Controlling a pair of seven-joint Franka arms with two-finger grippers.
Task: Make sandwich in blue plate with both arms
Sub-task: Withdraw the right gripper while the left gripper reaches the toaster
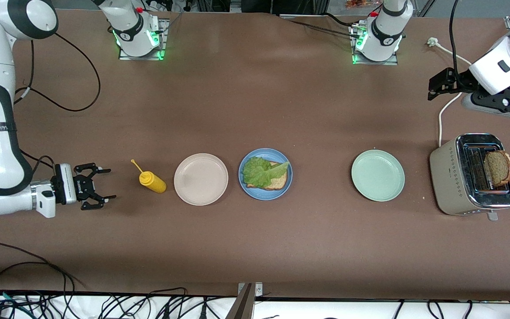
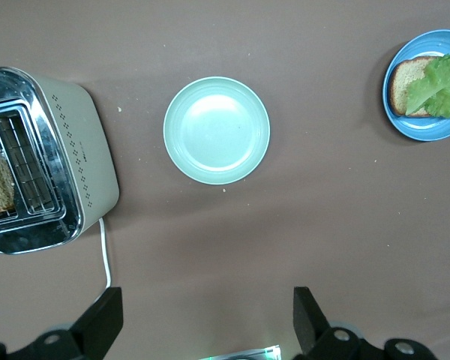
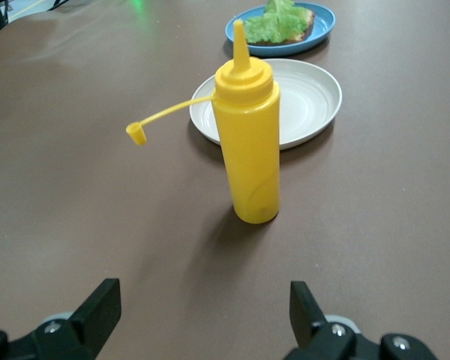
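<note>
The blue plate (image 1: pixel 264 196) sits mid-table with one bread slice (image 1: pixel 280 181) on it and a green lettuce leaf (image 1: pixel 261 172) lying over that slice. A second bread slice (image 1: pixel 499 167) stands up out of the toaster (image 1: pixel 452 177) at the left arm's end of the table. My left gripper (image 1: pixel 434 88) hangs open and empty above the table near the toaster, looking down on the toaster (image 2: pixel 82 150) and the blue plate (image 2: pixel 427 131). My right gripper (image 1: pixel 110 184) is low and open, with nothing in it, beside the yellow squeeze bottle (image 3: pixel 247 142).
A beige plate (image 1: pixel 201 179) lies between the yellow bottle (image 1: pixel 152 181) and the blue plate. A pale green plate (image 1: pixel 377 175) lies between the blue plate and the toaster. The toaster's white cord (image 1: pixel 442 110) runs toward the robots' bases. My two arm bases stand along the back.
</note>
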